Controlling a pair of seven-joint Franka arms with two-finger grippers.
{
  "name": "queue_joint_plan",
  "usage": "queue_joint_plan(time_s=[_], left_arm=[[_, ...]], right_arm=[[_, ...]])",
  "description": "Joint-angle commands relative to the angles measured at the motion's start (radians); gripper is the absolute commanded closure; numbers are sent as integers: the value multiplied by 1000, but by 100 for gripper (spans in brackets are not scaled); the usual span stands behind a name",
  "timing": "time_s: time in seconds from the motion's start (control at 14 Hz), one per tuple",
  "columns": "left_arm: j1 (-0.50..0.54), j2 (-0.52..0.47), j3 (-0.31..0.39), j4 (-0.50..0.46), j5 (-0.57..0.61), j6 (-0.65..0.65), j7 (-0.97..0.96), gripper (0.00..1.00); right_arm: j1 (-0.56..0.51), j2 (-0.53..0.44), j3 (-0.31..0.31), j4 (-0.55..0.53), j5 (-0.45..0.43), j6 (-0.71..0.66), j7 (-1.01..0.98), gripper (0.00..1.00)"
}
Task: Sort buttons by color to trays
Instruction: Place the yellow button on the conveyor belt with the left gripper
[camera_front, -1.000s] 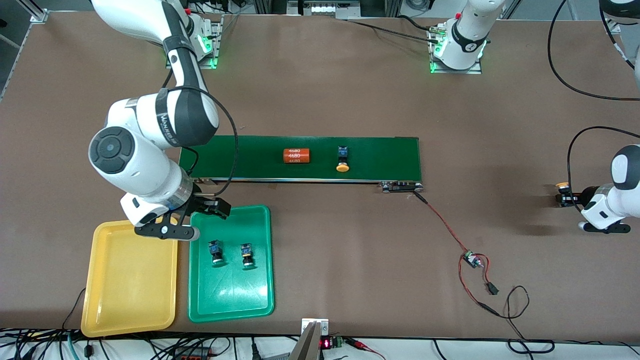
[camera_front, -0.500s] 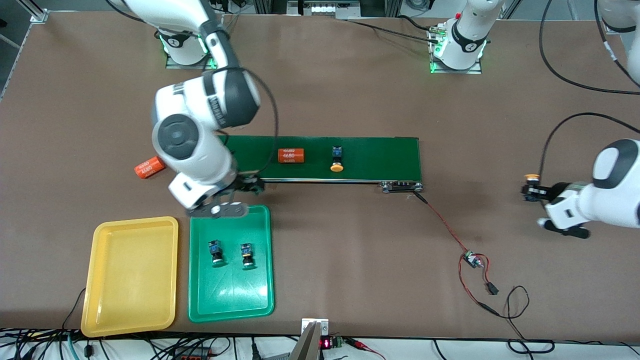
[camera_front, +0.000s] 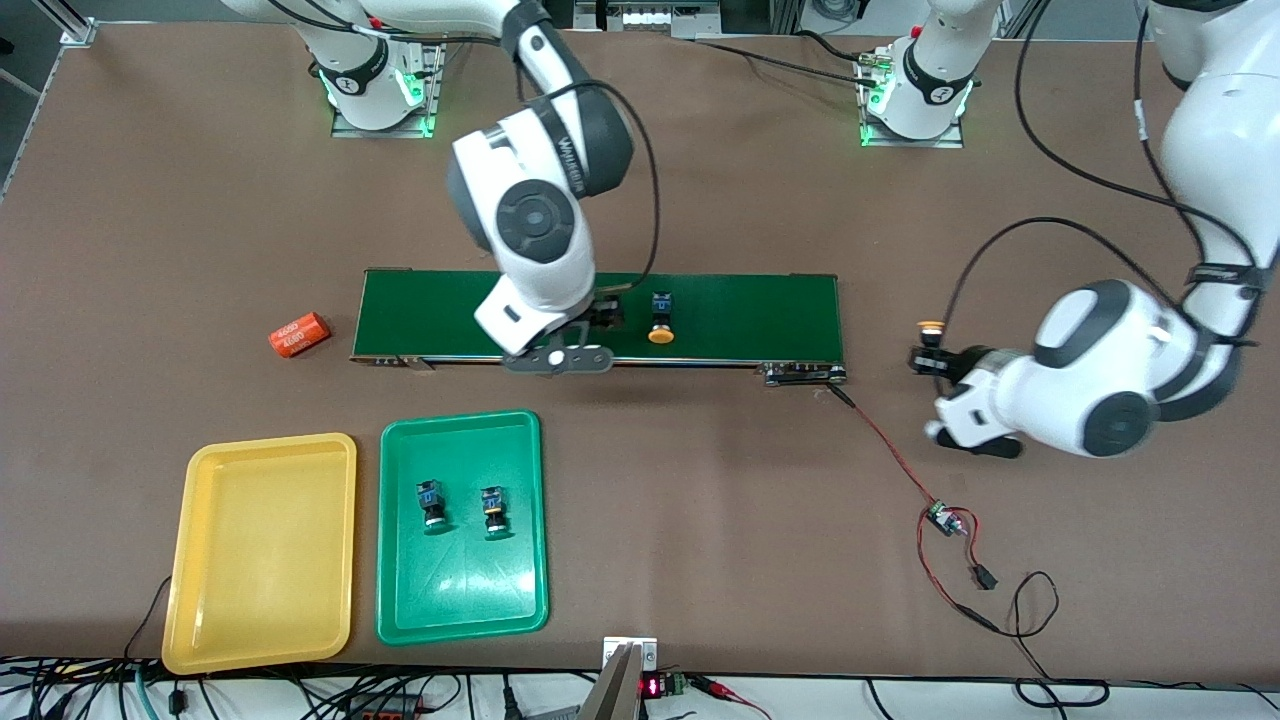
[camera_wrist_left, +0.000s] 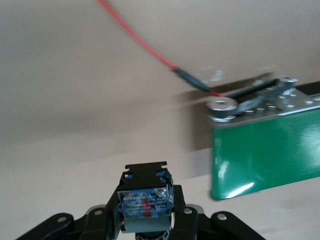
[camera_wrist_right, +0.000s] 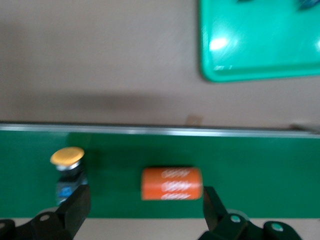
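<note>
Left claw (camera_wrist_left: 145, 222) grips blocky round-capped button (camera_wrist_left: 145, 200) — right claw (camera_wrist_right: 142, 210) spread.

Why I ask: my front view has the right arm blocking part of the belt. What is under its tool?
Observer: An orange cylinder with white numbers lies on the conveyor belt. The right tool hangs open astride it.
Operator: And how does the left tool grip its load?
Observer: The left tool is shut on the button by its blocky body, with the blue-labelled end toward the wrist camera.
</note>
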Motion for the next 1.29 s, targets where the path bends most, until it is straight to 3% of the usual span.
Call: queue_joint_plan(time_s=[0.0, 0.21, 0.43, 0.57, 0.64, 0.71, 0.86, 1.0, 1.14, 1.21], left_arm=[[-104, -6, 1, -44, -18, 70, -149, 85], [-182, -3, 4, -103, -18, 205, -258, 85], [-176, 1, 6, -196, -18, 318, -289, 85], [-181, 1, 9, -210, -18, 332, -315, 80], [-182, 1, 10, -210, -18, 330, -330, 64], [-179, 1, 9, -210, -18, 329, -337, 2], [-176, -5, 6, -206, -18, 321, -338, 0], [-166, -11, 1, -200, -18, 313, -334, 0], [-129, -17, -30, -174, -15, 264, -323, 0], [-89, -17, -63, -155, -14, 237, -323, 0]], right_arm=[[52, 29, 4, -9, 27, 8, 87, 0], [93, 50, 13, -24, 33, 37, 142, 0], [121, 67, 29, -58, 36, 112, 146, 0], [132, 96, 36, -63, 36, 165, 178, 0], [138, 111, 39, -63, 36, 183, 179, 0], [138, 122, 39, -64, 36, 194, 181, 0], [133, 136, 39, -72, 36, 208, 179, 0], [126, 142, 39, -93, 36, 234, 178, 14], [118, 141, 39, -119, 37, 269, 179, 59], [106, 141, 39, -119, 36, 272, 175, 69]])
